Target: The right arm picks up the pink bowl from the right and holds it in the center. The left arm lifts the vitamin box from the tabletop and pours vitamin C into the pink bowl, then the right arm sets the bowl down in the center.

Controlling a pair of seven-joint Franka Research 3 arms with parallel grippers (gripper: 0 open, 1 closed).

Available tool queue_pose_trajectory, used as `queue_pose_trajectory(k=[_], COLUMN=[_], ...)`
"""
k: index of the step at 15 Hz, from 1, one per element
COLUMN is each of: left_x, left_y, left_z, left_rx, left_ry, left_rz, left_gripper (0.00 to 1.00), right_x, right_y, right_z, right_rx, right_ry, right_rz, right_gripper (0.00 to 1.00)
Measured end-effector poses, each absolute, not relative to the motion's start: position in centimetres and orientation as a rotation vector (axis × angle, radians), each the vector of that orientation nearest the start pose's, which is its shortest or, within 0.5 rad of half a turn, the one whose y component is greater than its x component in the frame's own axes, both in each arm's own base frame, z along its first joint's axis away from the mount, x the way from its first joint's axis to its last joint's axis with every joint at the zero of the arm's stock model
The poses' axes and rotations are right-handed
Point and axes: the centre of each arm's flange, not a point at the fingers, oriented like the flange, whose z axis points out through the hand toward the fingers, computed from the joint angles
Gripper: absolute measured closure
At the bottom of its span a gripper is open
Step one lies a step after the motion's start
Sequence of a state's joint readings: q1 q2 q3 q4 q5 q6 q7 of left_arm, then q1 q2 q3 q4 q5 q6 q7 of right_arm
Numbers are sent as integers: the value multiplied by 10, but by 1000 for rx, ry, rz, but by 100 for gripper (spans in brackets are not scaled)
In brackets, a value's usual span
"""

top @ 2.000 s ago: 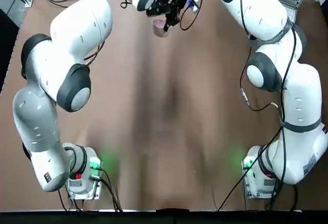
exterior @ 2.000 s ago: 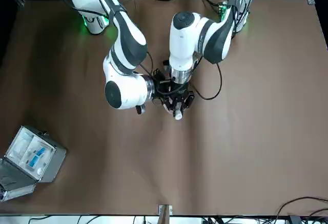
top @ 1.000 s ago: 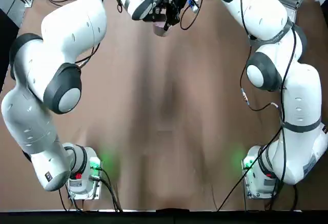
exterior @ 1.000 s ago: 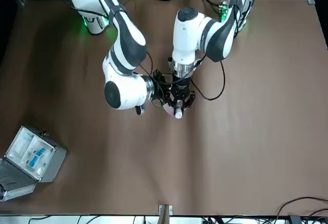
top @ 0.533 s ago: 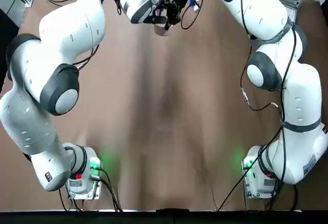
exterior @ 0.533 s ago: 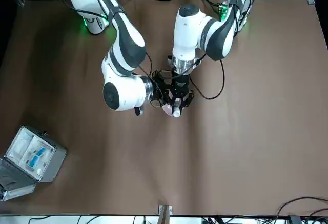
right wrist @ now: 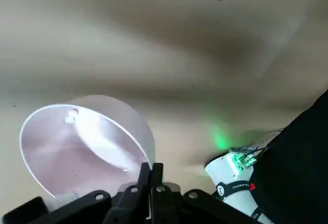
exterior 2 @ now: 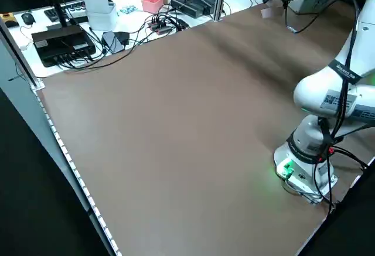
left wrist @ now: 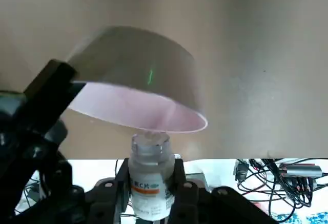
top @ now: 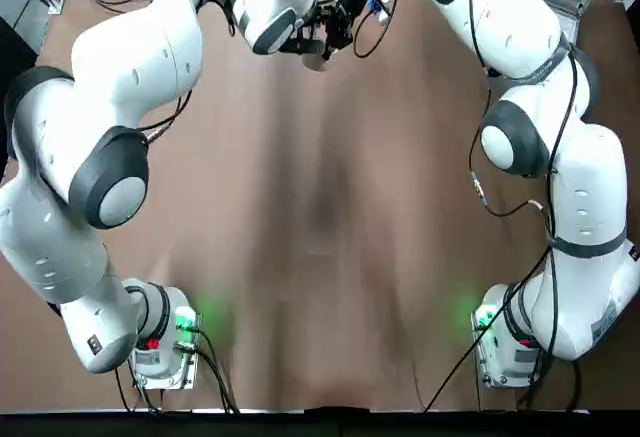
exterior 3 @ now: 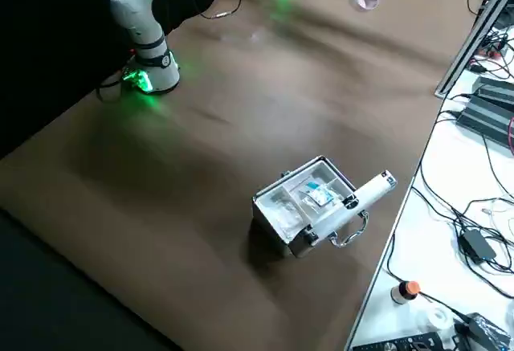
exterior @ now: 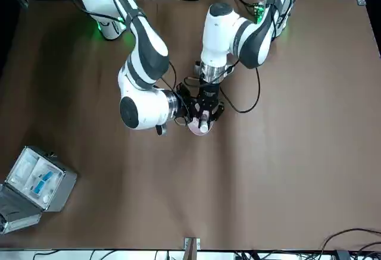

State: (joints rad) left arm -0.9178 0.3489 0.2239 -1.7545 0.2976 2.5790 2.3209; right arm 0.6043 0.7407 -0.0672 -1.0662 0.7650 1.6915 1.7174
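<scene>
The pink bowl [exterior: 194,130] [left wrist: 138,80] [right wrist: 87,147] is tilted near the table's middle. My right gripper [exterior: 188,115] [right wrist: 149,175] is shut on its rim. My left gripper [exterior: 204,117] [left wrist: 149,193] is shut on the vitamin box [exterior: 204,124] [left wrist: 148,180], a small white bottle with an orange-marked label. The bottle's mouth points into the bowl, right at its rim. A small pale round spot [right wrist: 70,116] shows inside the bowl; what it is I cannot tell. In the top view both wrists crowd together and hide most of the bowl [top: 318,58].
A large grey case [exterior: 36,182] [exterior 3: 309,206] stands open with blue-white contents near the table's far right corner. Cables and boxes lie on the white bench [exterior 2: 88,21] beyond the table's far edge. Brown tabletop [exterior: 286,153] surrounds the grippers.
The left gripper has brought the bottle in over the bowl's rim and its wrist has swung round. The bowl now shows below the bottle in the front view. The right gripper has hardly moved.
</scene>
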Motion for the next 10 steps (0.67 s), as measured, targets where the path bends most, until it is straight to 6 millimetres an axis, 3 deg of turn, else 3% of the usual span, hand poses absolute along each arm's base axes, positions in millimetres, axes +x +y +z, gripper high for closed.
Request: queue_pose_trajectory(k=[4,10], left_x=[507,504], left_y=[-450,-452], left_z=[420,430], left_rx=[178,201], left_ry=[2588,2525], left_rz=[-147,-230], left_gripper=[65,65], right_x=[599,600], right_y=[453,453], right_z=[409,410], right_rx=[-2200,-2199], right_ry=[1681,1679], right_rz=[992,989], right_gripper=[98,98])
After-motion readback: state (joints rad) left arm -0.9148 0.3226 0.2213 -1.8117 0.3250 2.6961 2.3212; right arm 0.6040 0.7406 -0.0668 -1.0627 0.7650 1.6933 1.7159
